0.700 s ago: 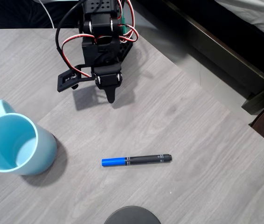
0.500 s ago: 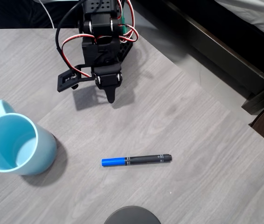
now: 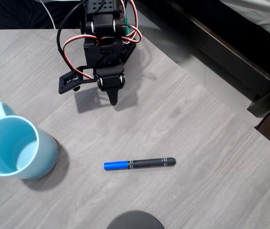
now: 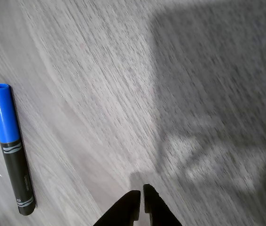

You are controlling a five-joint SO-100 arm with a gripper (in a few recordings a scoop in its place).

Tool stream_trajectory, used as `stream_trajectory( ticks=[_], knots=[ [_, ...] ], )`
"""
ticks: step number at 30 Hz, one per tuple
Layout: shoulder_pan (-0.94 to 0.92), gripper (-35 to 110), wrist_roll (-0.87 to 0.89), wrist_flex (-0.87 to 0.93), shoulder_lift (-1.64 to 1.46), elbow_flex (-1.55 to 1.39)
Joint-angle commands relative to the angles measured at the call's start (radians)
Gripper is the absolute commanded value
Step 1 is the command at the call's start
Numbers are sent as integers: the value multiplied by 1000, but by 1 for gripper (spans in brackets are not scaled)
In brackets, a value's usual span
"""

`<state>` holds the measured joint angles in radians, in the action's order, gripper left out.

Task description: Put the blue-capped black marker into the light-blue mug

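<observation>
The hand (image 3: 113, 98) hangs near the far edge of the surface (image 3: 197, 157), its fingers together on nothing. The marker (image 3: 140, 163) lies flat well apart from it, toward the near edge, long axis running side to side, blue cap pointing left at the mug (image 3: 15, 148) by the left edge.

Surface: grey wood-grain laminate table (image 3: 187, 119), its edge running diagonally at upper right.
Arm: black plastic robot arm (image 3: 104, 38) with red, white and black wires, placed at top centre.
Gripper: black two-finger gripper (image 3: 113, 98), tips drawn together into one point above bare table.
Marker: slim black-barrelled marker with a bright blue cap (image 3: 139, 163), laid flat, cap towards the left, well apart from the gripper.
Mug: wide pale sky-blue ceramic mug (image 3: 15, 148), upright at left, loop handle towards the top.
Edge item: dark round object (image 3: 135, 220), cut off at the bottom edge.
</observation>
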<state>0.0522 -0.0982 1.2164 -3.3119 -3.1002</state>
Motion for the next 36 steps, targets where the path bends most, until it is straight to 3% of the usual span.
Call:
stream_trajectory(
  ticks=[1,36],
  knots=[
    [-2,0,9,9,-26,-6],
    [9,0,41,-48,-26,-6]
  ],
)
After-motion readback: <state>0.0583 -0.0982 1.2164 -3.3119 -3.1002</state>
